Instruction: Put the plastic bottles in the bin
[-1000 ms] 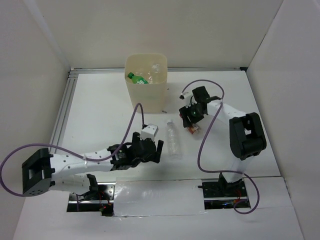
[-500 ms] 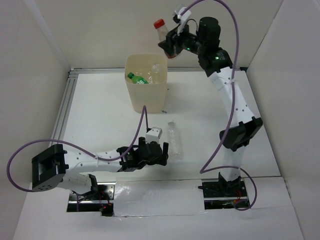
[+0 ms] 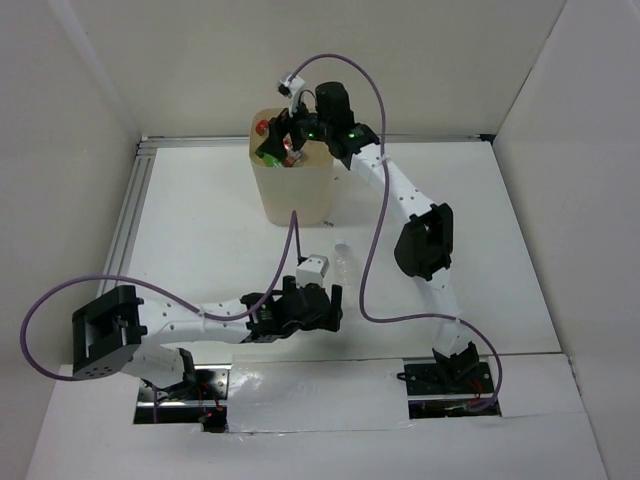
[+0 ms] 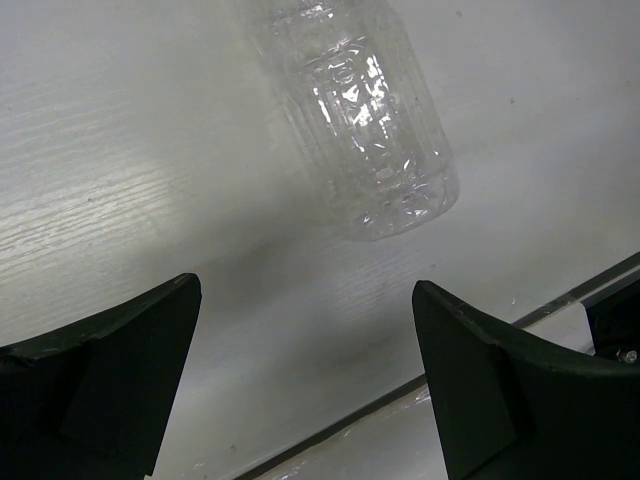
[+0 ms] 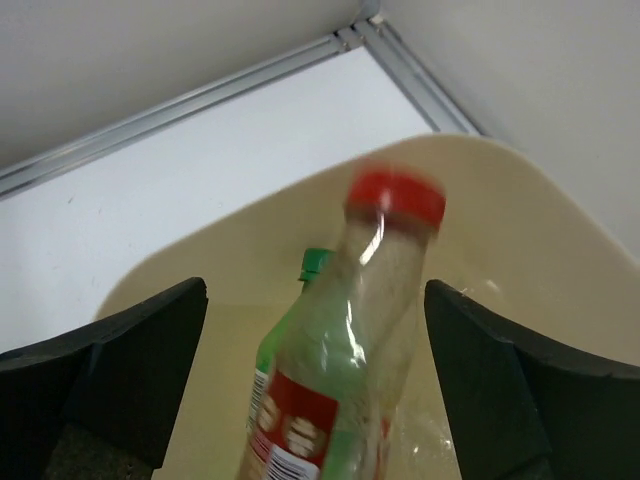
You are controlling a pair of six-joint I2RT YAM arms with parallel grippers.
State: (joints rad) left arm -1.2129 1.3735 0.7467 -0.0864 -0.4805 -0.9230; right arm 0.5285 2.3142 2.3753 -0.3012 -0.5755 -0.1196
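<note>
Top view: right claw (image 3: 284, 137) above the bin (image 3: 295, 200), with the red-capped bottle (image 3: 264, 128) just under it at the bin's mouth. Left claw (image 3: 328, 300) low over the table (image 3: 200, 230), clear bottle (image 3: 342, 250) just ahead.

Left wrist: left claw (image 4: 305, 370) spread wide. Clear bottle (image 4: 365, 130) lies ahead, outside it.

Right wrist: right claw (image 5: 315, 295) spread. Red-capped bottle (image 5: 375, 290), blurred, sits loose between the fingers (image 5: 130, 360) over the bin (image 5: 530, 200), with the green bottle (image 5: 283, 375) beneath.

Top camera: high at the near side, looking down over the whole table (image 3: 200, 230). Left wrist camera: close, facing down at a bottle (image 4: 365, 120) on the tabletop; top view shares it. Right wrist camera: close above the bin (image 5: 540, 215), looking in; also shared.
</note>
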